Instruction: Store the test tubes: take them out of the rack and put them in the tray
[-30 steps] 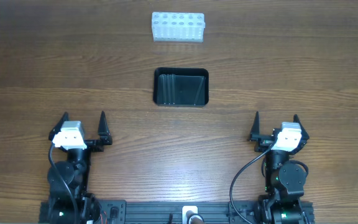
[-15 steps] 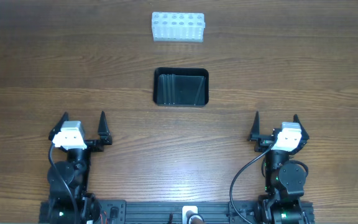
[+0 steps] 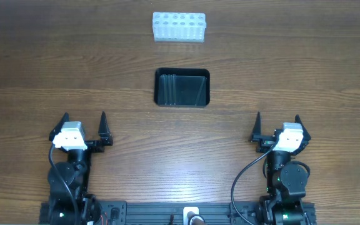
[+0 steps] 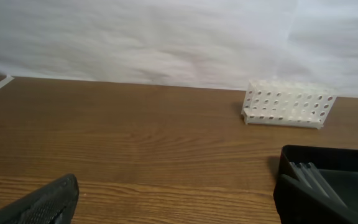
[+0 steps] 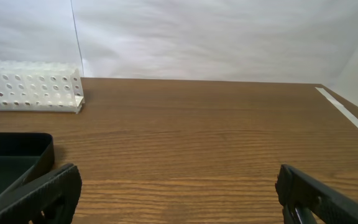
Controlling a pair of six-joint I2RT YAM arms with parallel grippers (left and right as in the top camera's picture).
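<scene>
The left gripper (image 3: 84, 122) and the right gripper (image 3: 277, 123) sit nearest the arm bases, on the near side of the tray (image 3: 157, 94) and well apart from it, one to each side. On both, the fingers are spread wide and hold nothing.

The tray is a black rectangular container on the tabletop (image 3: 292, 62), midway between the two arms. Clear test tubes (image 3: 180, 89) lie flat inside it, a few side by side along the left and one apart at a slant on the right. Their exact count cannot be read.

The rack (image 3: 179, 27) is a white perforated block standing beyond the tray, near it but not touching. In the top view its holes look open, and in the wrist views nothing projects above its top face.

Status assessment: the rack appears empty and the tubes appear stored, so the transfer is judged complete or very nearly so. With both grippers free and clear of the tray, the only item left is to confirm that no tube is hidden in a rack hole.
</scene>
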